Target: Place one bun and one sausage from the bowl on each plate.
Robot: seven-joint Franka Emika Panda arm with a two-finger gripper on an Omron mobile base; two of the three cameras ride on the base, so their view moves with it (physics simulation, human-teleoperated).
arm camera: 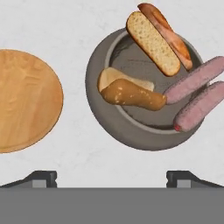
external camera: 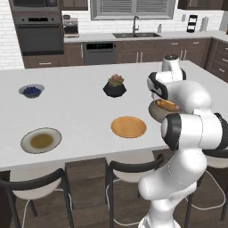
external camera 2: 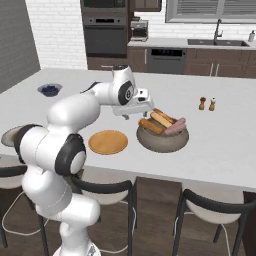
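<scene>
On the desk (external camera: 80, 111), bowl (arm camera: 109, 127) sits just right of the near plate (arm camera: 26, 100), holding two buns (arm camera: 153, 41) and two sausages (arm camera: 192, 81) propped over its rim; second plate (external camera: 41, 140) far left, plant pot (external camera: 115, 87) behind, blueberry bowl (external camera: 31, 91) back left.

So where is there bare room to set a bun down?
Orange plate is bare, as is the grey-rimmed plate. Counter is free between them and toward the plant pot. Bowl is crowded with buns and sausages.
</scene>
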